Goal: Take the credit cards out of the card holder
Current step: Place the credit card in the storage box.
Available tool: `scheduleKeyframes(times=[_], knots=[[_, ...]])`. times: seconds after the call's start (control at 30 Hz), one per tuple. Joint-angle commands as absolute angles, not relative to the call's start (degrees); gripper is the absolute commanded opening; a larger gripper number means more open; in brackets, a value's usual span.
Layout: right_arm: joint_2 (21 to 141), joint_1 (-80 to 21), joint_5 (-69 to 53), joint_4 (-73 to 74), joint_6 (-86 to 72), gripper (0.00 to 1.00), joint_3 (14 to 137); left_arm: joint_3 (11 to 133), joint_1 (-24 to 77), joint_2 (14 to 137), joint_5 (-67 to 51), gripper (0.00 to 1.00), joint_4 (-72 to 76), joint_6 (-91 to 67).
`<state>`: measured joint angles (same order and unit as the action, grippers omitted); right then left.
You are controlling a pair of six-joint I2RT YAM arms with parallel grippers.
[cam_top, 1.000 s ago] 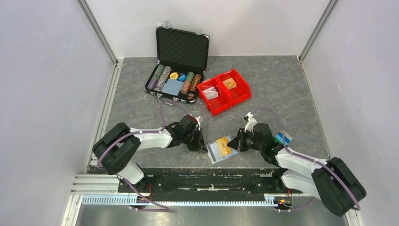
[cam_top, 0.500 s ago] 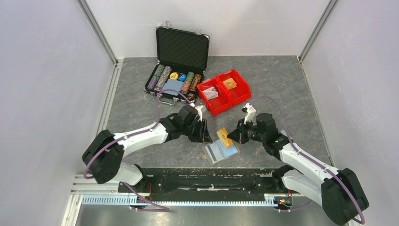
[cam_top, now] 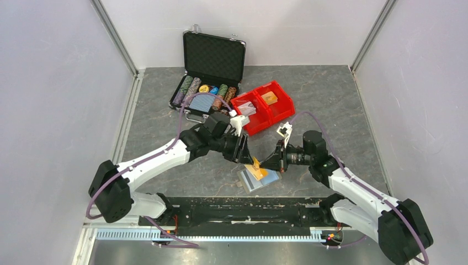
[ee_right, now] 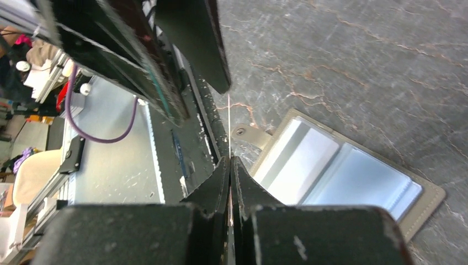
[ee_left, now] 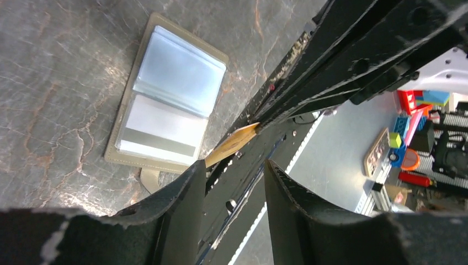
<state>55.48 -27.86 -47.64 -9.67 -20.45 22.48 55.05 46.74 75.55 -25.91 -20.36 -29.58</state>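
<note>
The card holder point(cam_top: 265, 179) lies open on the grey table, its clear sleeves up; it also shows in the left wrist view point(ee_left: 176, 77) and the right wrist view point(ee_right: 353, 182). A pale card with a grey stripe point(ee_left: 160, 135) sits in one sleeve. My right gripper point(cam_top: 270, 164) point(ee_right: 229, 163) is shut on the orange-yellow credit card point(cam_top: 255, 165) point(ee_right: 229, 121) and holds it on edge just above the holder. My left gripper point(cam_top: 244, 153) point(ee_left: 232, 182) is open, right beside the card's free end point(ee_left: 234, 142). Blue cards are in view in the open poker-chip case.
An open black poker-chip case point(cam_top: 207, 77) and red bins point(cam_top: 262, 107) stand at the back. The black base rail point(cam_top: 237, 210) runs along the near edge just below the holder. Grey walls close in both sides.
My right gripper has pulled the orange-yellow card out of the holder and lifted it. My left gripper has risen to the card's free end.
</note>
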Motion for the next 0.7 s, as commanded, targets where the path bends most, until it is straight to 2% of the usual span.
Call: scheduleKeyframes(times=[0.0,0.1,0.23,0.3,0.37,0.43,0.67], knots=[[53.88,-27.86,-52.72,-15.6,-22.45,0.0,21.42,57.32,46.68,77.21,-33.78,0.49,-20.74,-24.37],[53.76,-27.99,-53.69,-16.17,-22.86,0.0,21.05,57.13,46.67,77.22,-35.02,0.43,-19.41,-24.69],[53.45,-28.38,-54.13,-16.12,-23.1,0.0,21.0,56.74,46.67,77.53,-36.69,0.22,-17.76,-25.07],[53.32,-28.49,-54.55,-16.1,-22.88,0.0,21.17,55.98,46.67,77.71,-38.12,0.19,-16.09,-25.58],[53.22,-28.55,-54.46,-15.8,-22.45,0.0,21.27,56.02,46.58,78.24,-37.84,0.22,-17.01,-24.6],[53.25,-28.56,-54.48,-15.76,-22.3,0.0,21.34,56.51,46.41,78.58,-37.57,0.33,-18.79,-23.08],[54.01,-28.91,-55.57,-15.84,-22.0,0.0,21.53,58.03,46.27,78.42,-36.03,0.52,-21.49,-21.32]])
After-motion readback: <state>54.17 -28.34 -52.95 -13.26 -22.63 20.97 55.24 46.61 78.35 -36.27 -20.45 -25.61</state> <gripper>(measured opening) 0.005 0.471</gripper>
